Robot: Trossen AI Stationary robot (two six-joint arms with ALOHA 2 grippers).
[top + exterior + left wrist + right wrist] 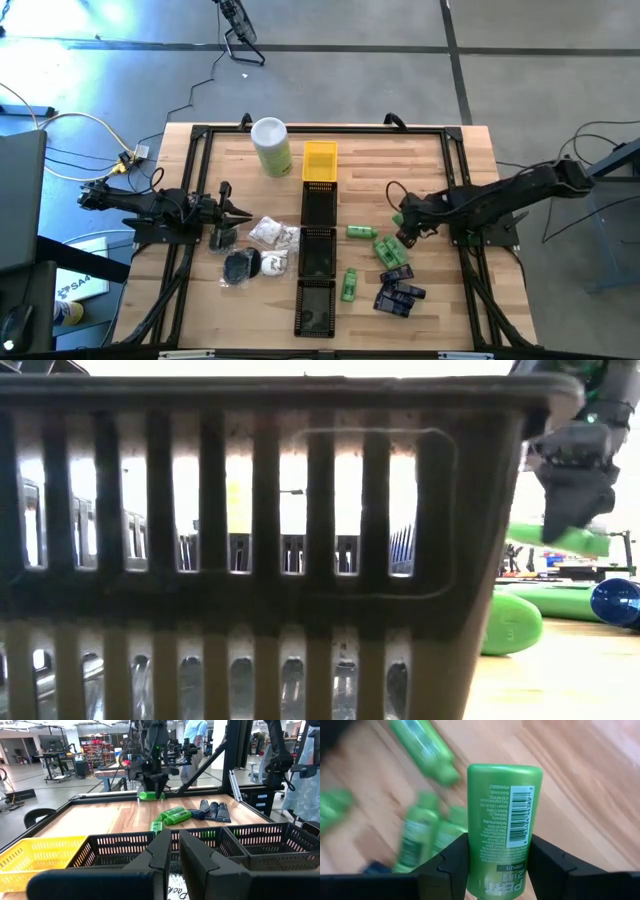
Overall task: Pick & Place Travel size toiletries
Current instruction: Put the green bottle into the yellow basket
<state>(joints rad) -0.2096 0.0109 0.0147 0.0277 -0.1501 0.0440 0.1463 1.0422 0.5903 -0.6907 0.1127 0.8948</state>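
My right gripper [404,232] hangs over the table's right half, shut on a bright green bottle [502,820], also seen in the low view as a green bottle [565,539] above the wood. More green bottles [387,250] and dark blue packets [397,294] lie flat below and near it. White crinkly pieces [275,235] and black pucks [240,265] lie on the left half. My left gripper [172,855] waits beside them, shut and empty, pointing at the row of trays. My right gripper pinches the green bottle between its two fingers [547,862] by the bottle's narrow sides [472,855], at the labelled part. The fingers come from above, across the bottle. The bottle lies about level, lifted clear of the table.
A row of trays runs down the table's middle: a yellow tray [320,160] at the far end, then three black trays [318,250]. A tall pale-green canister [270,147] stands at the far left. A black frame [190,140] edges the table. People stand in the room beyond.
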